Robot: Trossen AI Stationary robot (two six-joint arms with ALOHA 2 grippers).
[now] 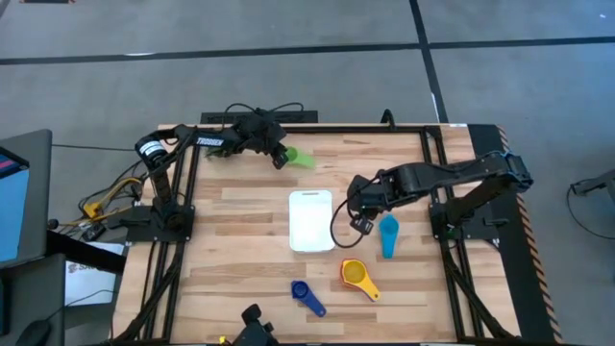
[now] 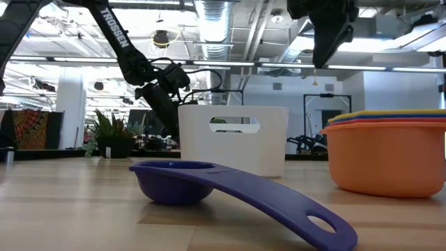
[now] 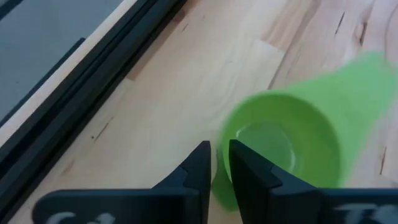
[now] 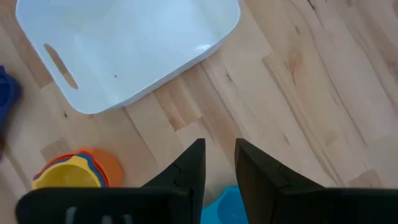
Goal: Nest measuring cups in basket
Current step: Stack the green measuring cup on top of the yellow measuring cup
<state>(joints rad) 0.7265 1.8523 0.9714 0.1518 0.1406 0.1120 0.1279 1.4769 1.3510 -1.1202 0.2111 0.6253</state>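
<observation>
A green measuring cup (image 1: 301, 159) sits near the table's far edge, with my left gripper (image 1: 280, 155) shut on it; in the left wrist view the green cup (image 3: 292, 143) fills the frame ahead of the left gripper (image 3: 221, 163). The white basket (image 1: 310, 221) stands mid-table on its base. My right gripper (image 1: 357, 220) hovers just right of it, fingers a narrow gap apart and holding nothing. A teal cup (image 1: 388, 235) lies on the table beside that gripper. A nested stack with yellow inside and orange outside (image 1: 356, 276) and a dark blue cup (image 1: 307, 296) lie nearer the front. My left gripper pinches the green cup's rim (image 3: 219, 186) on the side opposite its handle (image 3: 373, 68). One finger (image 3: 252, 171) is over the bowl's inside and the other (image 3: 196, 168) is outside. The fingers come from the table's left, slanting down. Whether the cup still touches the table, I cannot tell.
The low view shows the dark blue cup (image 2: 230, 192) close in front, the basket (image 2: 233, 139) behind it and the orange stack (image 2: 390, 153) at right. Bare wood lies left of the basket and along the near-left part of the table (image 1: 221, 279). A black frame borders the table.
</observation>
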